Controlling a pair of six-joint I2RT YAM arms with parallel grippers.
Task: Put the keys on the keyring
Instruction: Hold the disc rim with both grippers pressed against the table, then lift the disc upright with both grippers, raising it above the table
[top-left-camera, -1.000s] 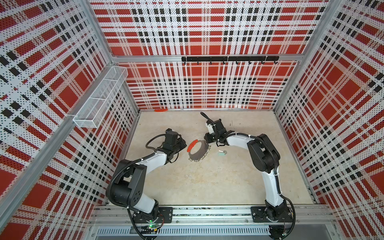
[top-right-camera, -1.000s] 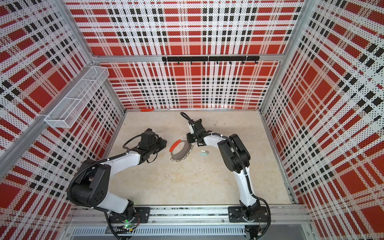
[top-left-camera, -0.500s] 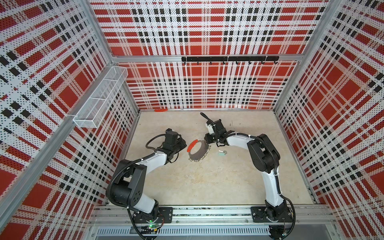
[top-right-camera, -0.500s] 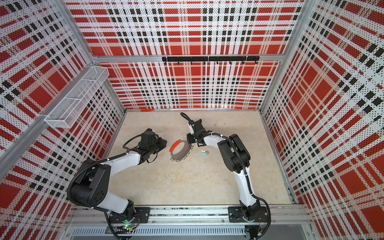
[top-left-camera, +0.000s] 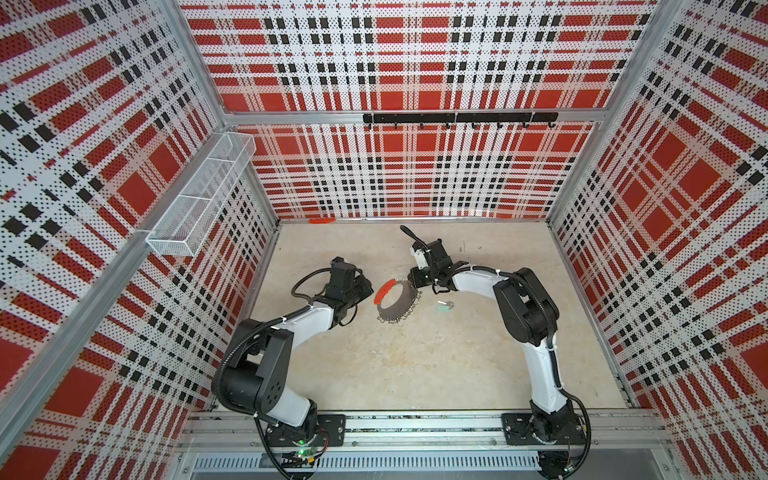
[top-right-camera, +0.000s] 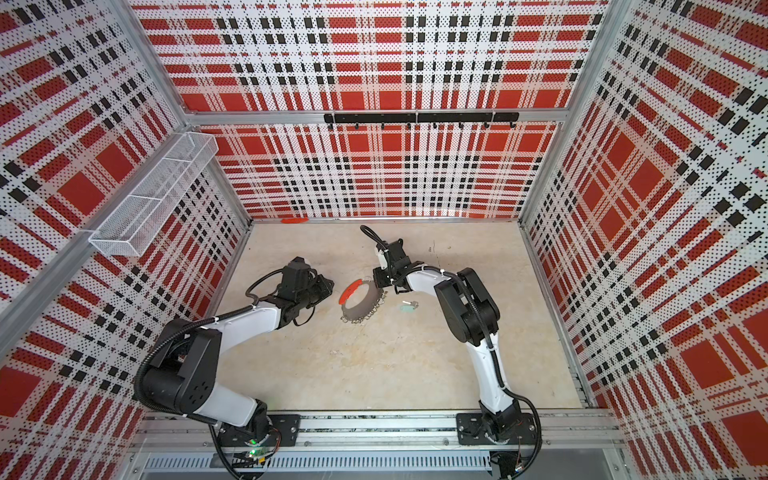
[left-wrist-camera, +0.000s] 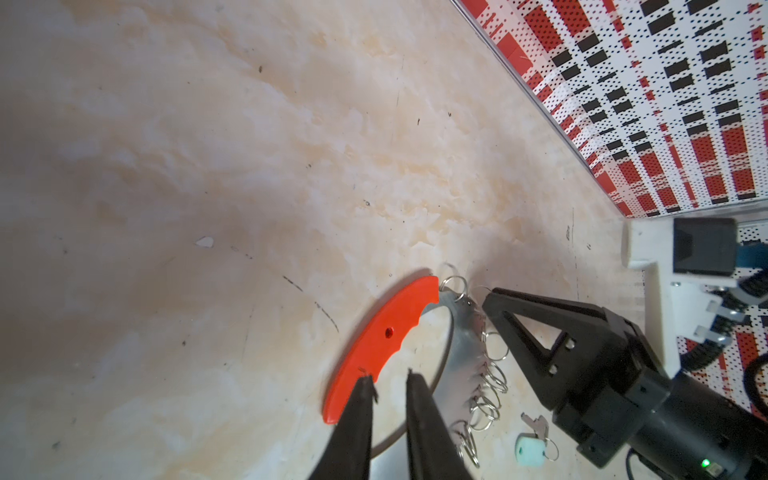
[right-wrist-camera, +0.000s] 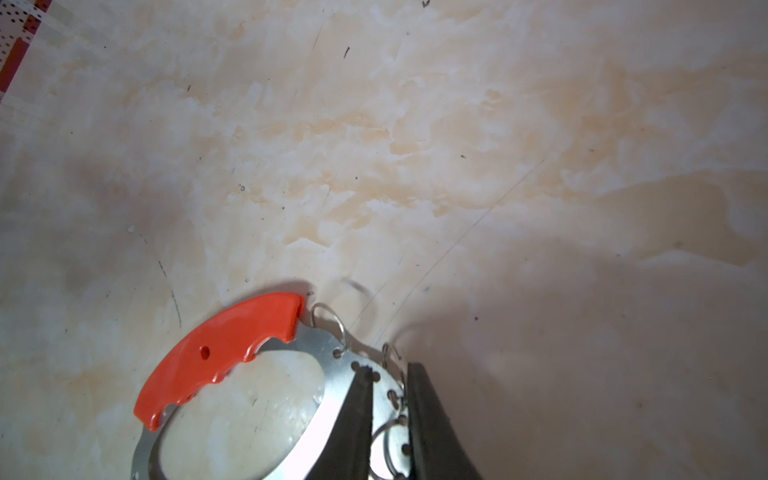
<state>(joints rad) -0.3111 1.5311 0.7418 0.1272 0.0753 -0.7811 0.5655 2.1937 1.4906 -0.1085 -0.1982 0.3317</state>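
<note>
R gripper (right-wrist-camera: 390, 370) on keyring (right-wrist-camera: 320, 343) rim, L gripper (left-wrist-camera: 390, 380) at orange arc (right-wrist-camera: 241, 332); keys (top-left-camera: 444, 307) loose on table (top-left-camera: 415, 365).
R jaws a thin slit apart, astride the metal band w/ a wire clip (right-wrist-camera: 384, 436) in the gap; can't tell if pinched. L jaws barely apart, nothing btwn, tips over one arc end. Keyring flat, arc on L-arm side, clips on opp. rim. Keys flat just beside the clip side, off the ring; blade angles away from mint tag (left-wrist-camera: 530, 449), toward R gripper.
</note>
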